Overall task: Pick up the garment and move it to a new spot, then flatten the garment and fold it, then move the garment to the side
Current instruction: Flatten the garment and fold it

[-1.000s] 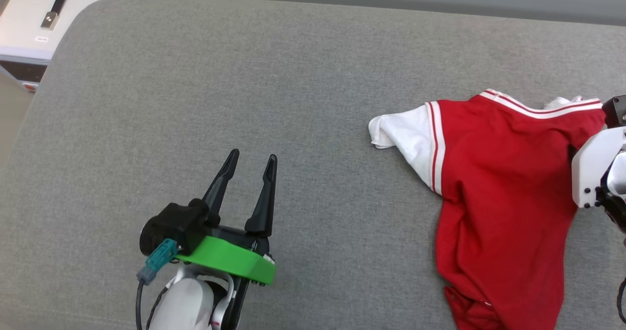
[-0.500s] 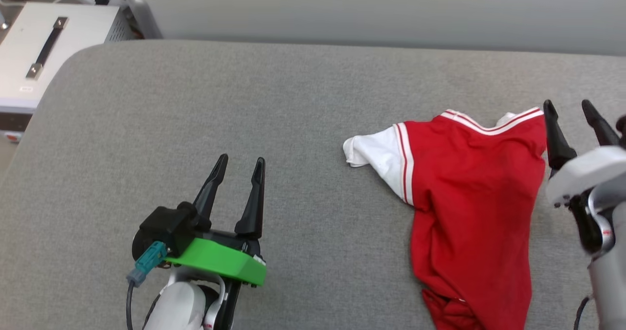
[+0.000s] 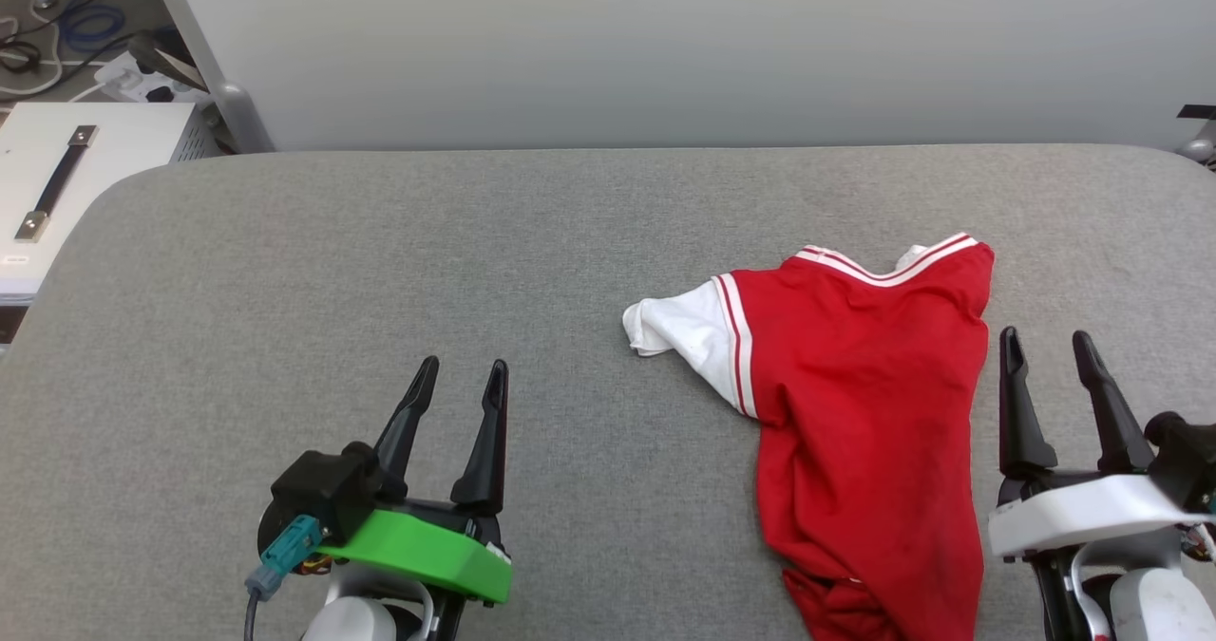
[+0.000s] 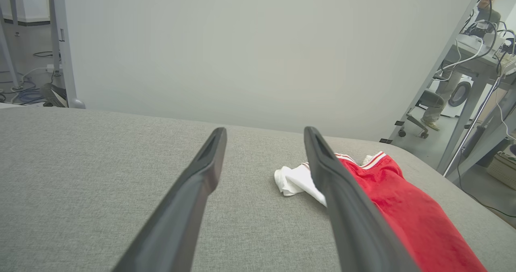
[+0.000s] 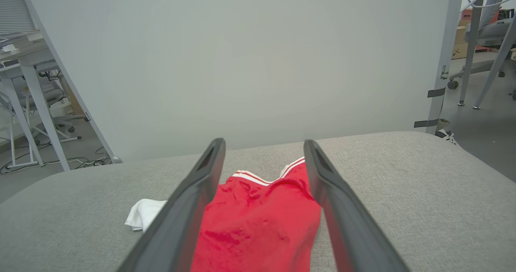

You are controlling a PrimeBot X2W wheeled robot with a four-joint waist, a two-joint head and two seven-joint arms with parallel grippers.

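Looks like the right claw [image 3: 1045, 337] backed off the shirt [image 3: 864, 413], now just beside it, fingers apart, empty. Left claw [image 3: 465, 364] same, well away over the table [image 3: 380, 242].

We found ourselves in what looked like a robotics lab set inside an open office. A pale partition panel [image 3: 665, 52], its edge marked with black tape [image 5: 433, 92], stood behind the grey padded bench [image 3: 285, 271]. Loose cables [image 3: 85, 24] and a power strip [image 3: 123, 73] lay on the floor beside a white equipment case [image 3: 114, 147] with a black handle. Past the panel, a person [image 4: 489, 14] stood at a desk [image 4: 475, 62] strung with wires, a wheeled office chair [image 4: 427, 100] beside it. Metal-legged tables [image 5: 24, 60] and cardboard boxes [image 5: 459, 42] stood around. Our left gripper [image 3: 466, 364] rode a green bracket with a teal plug.
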